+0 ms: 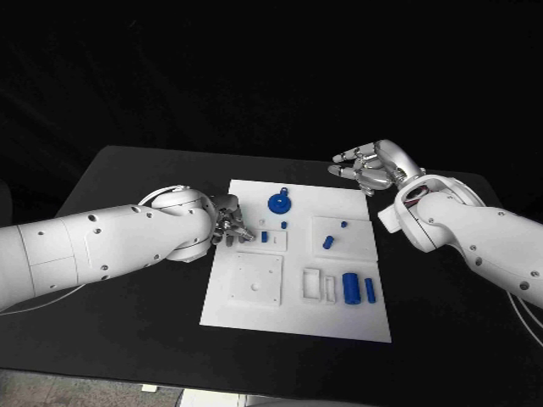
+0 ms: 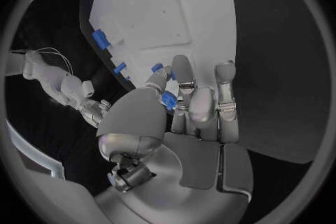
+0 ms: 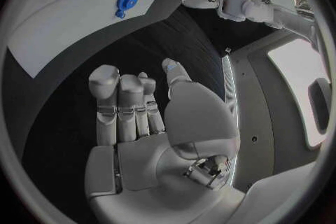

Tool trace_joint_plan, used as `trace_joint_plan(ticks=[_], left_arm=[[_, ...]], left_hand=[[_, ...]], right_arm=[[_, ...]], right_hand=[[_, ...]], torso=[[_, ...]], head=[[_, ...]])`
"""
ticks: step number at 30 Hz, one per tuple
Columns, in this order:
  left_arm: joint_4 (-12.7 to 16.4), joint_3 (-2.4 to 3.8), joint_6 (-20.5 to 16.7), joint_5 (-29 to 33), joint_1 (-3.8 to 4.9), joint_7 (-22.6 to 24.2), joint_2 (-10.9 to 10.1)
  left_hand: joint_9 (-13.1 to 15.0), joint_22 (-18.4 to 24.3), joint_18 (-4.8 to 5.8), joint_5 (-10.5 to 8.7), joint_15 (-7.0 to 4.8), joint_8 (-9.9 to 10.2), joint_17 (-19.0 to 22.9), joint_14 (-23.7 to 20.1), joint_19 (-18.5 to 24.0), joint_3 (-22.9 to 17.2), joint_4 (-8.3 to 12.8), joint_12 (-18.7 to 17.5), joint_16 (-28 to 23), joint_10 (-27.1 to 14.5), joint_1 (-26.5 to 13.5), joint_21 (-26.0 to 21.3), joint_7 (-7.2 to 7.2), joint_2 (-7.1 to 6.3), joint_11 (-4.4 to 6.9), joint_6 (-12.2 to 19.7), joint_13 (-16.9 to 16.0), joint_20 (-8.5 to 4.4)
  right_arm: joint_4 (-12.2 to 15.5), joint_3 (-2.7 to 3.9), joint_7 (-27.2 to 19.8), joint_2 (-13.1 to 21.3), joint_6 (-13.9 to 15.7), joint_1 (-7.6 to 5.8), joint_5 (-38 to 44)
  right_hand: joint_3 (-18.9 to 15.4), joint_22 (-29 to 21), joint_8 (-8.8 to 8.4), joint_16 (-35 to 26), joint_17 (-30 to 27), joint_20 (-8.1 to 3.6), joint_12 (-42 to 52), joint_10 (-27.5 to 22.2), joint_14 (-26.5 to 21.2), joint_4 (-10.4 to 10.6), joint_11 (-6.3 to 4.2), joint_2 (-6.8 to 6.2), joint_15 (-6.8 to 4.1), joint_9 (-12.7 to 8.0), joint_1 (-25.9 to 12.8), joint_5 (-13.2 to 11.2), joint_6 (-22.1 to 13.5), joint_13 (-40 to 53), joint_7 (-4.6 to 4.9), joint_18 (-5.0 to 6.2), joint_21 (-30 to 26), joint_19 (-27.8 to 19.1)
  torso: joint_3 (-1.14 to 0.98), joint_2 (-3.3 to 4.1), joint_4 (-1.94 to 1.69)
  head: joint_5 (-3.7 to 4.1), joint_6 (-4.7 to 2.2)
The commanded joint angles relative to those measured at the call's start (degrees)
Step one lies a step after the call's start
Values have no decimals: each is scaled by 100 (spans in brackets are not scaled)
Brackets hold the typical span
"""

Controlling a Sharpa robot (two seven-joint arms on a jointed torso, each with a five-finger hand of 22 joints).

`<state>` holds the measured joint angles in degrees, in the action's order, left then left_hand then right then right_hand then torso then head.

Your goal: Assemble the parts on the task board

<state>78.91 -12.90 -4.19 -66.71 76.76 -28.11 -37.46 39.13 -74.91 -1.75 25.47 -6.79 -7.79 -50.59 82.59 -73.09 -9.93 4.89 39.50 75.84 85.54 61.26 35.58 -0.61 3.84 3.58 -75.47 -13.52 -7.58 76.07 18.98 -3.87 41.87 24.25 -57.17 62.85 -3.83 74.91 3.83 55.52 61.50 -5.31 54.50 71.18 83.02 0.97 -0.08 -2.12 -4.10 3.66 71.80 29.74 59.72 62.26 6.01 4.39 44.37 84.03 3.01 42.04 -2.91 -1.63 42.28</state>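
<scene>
Left hand working at the task board

The left hand [image 1: 227, 224] is hovering near a small blue part [image 2: 168, 100] at the task board's [image 1: 345, 318] left edge; the right hand [image 1: 372, 167] is hovering empty, fingers apart, beyond its far right corner.

One white task board [image 1: 254, 309] lies on the desk [image 1: 125, 178]. It carries one blue round disc part [image 1: 279, 203], two blue cylinders [image 1: 349, 287] and four smaller blue pieces [image 1: 329, 241].

White task board [image 1: 254, 301] flat on counter; blue round part [image 1: 279, 203] near its far edge, two blue cylinders [image 1: 359, 288] near its front-right corner.
</scene>
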Motion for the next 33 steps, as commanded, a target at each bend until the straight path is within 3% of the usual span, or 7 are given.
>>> trace_joint_plan(ticks=[1, 24, 25, 27, 29, 31, 33], left_arm=[[-41, -84, 512, 29, -117, -317, -2], [-87, -76, 437, 13, -116, -303, 39], [-89, -74, 430, 12, -116, -300, 39], [-91, -72, 419, 10, -115, -293, 38], [-92, -69, 403, 8, -115, -283, 36], [-91, -66, 388, 7, -114, -272, 31], [-89, -61, 368, 6, -114, -262, 24]], left_hand=[[-6, -98, -80, -44, -34, -48, 6, 1, -10, 27, -59, 16, 20, 128, 73, -7, -177, -20, 156, -72, -3, 14], [-10, -99, -72, -162, -38, -50, 15, 0, -18, 170, -255, 17, 17, 128, 43, -13, -187, -114, 160, -76, -3, 6], [-10, -98, -71, -218, -39, -50, 15, 1, -19, 210, -289, 17, 17, 128, 18, -15, -191, -144, 163, -78, -2, 5], [-8, -97, -70, -618, -41, -57, 16, 0, -19, 319, -358, 18, 16, 128, -50, -17, -198, -207, 164, -93, -1, 3], [-9, -96, -68, -767, -44, -58, 17, 0, -21, 433, -429, 17, 15, 128, -88, -21, -202, -290, 167, -103, 0, 0], [-11, -97, -65, -1180, -46, -62, 20, 0, -22, 555, -555, 14, 12, 128, -141, -25, -201, -428, 167, -126, 3, -3], [-14, -97, -60, -1375, -46, -61, 32, -3, -23, 540, -764, 14, 4, 128, -111, -29, -198, -594, 164, -144, 6, -7]], right_arm=[[3, 2, -48, -4, -72, 3, 4], [-3, 2, -51, -13, -72, 6, 4], [-4, 2, -51, -14, -72, 6, 4], [-4, 2, -51, -14, -71, 7, 4], [-4, 2, -52, -16, -71, 7, 4], [-6, 2, -52, -17, -71, 7, 4], [-7, 2, -53, -18, -71, 8, 4]], right_hand=[[1, 562, -27, -31, -9, 20, -13, -23, -24, 31, -8, -13, 1, -6, -38, 19, 2, 4, -6, 47, -30, 165], [-2, 563, -28, -32, -10, 20, -11, -21, -24, 33, -8, -16, 1, -7, -47, 18, 0, 6, -5, 46, -30, 165], [-2, 563, -28, -32, -10, 20, -11, -21, -24, 33, -8, -16, 1, -7, -47, 18, 0, 6, -5, 46, -30, 165], [-2, 563, -28, -32, -10, 20, -11, -21, -24, 33, -8, -16, 1, -7, -47, 18, 0, 6, -5, 46, -30, 165], [-2, 563, -28, -32, -10, 20, -11, -21, -24, 33, -8, -16, 1, -7, -47, 18, 0, 6, -5, 46, -30, 165], [-2, 563, -28, -32, -10, 20, -11, -21, -24, 33, -8, -16, 1, -7, -47, 18, 0, 6, -5, 46, -30, 165], [-2, 563, -28, -32, -10, 20, -11, -21, -24, 33, -8, -16, 1, -7, -47, 18, 0, 6, -5, 46, -30, 165]], torso=[[2, -1, -4], [5, 1, 5], [5, 1, 5], [5, 1, 3], [4, 2, 2], [5, 1, 0], [6, -1, 1]], head=[[0, 1], [6, 1], [6, 1], [9, 0], [14, 0], [19, 1], [22, 2]])
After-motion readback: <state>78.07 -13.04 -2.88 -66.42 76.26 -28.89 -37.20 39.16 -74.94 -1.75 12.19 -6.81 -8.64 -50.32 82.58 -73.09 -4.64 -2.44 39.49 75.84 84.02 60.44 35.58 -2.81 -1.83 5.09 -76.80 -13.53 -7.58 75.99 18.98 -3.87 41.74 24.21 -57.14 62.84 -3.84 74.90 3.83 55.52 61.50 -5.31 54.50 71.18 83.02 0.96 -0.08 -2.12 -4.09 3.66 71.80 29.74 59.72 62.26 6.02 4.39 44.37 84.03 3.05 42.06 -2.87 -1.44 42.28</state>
